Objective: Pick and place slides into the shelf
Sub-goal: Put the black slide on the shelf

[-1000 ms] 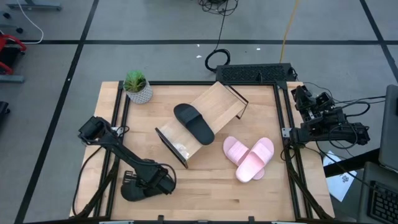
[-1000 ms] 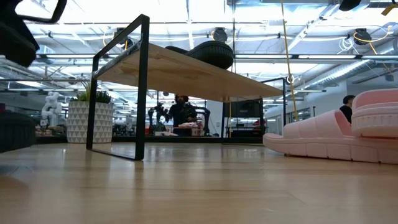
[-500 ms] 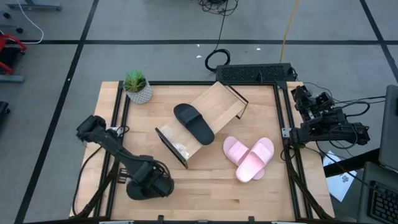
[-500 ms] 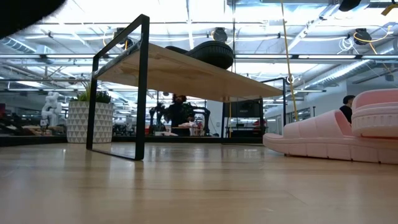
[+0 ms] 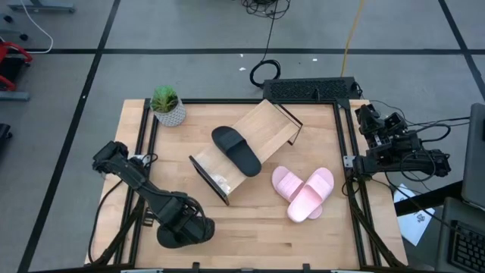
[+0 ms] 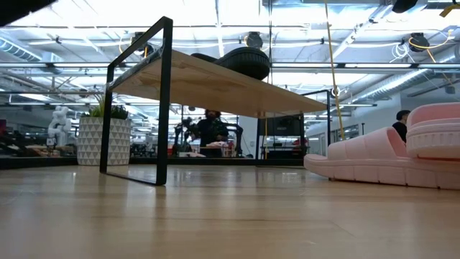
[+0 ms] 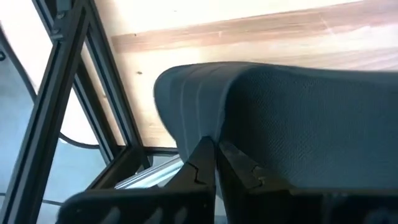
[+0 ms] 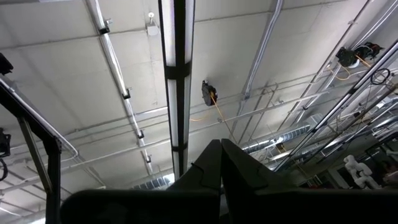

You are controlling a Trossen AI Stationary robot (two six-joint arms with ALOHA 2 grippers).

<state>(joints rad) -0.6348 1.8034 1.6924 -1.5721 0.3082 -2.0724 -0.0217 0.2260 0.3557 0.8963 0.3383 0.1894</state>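
Observation:
My left gripper (image 5: 186, 226) hangs over the table's near left corner, shut on a black slide (image 7: 292, 106), which shows beneath it as a dark shape (image 5: 173, 236). The second black slide (image 5: 236, 149) lies on top of the shelf (image 5: 265, 125), a light wooden rack set slantwise in the table's middle. The pink pair (image 5: 305, 192) rests sole-down on the table right of the shelf, one slide overlapping the other. My right gripper (image 8: 219, 149) is shut, off the table's right side, pointing at the ceiling. My left gripper pinches an edge of the black slide (image 7: 214, 134) between its two shut fingers, coming from above and pointing steeply down. Which part of the slide that edge belongs to, I cannot tell. The slide hangs below the fingers, lifted clear of the table.
A potted plant (image 5: 167, 106) stands at the far left corner. A dark frame rail (image 5: 144, 152) runs along the table's left side, close to my left arm. Bare wood lies in front of the shelf (image 6: 215, 216). People are in the room beyond the table (image 6: 208, 129).
My left gripper has risen with the black slide, which has come off the table and hangs clear. In the low view it has gone up out of the picture's left corner. The gripper has also shifted slightly toward the table's middle.

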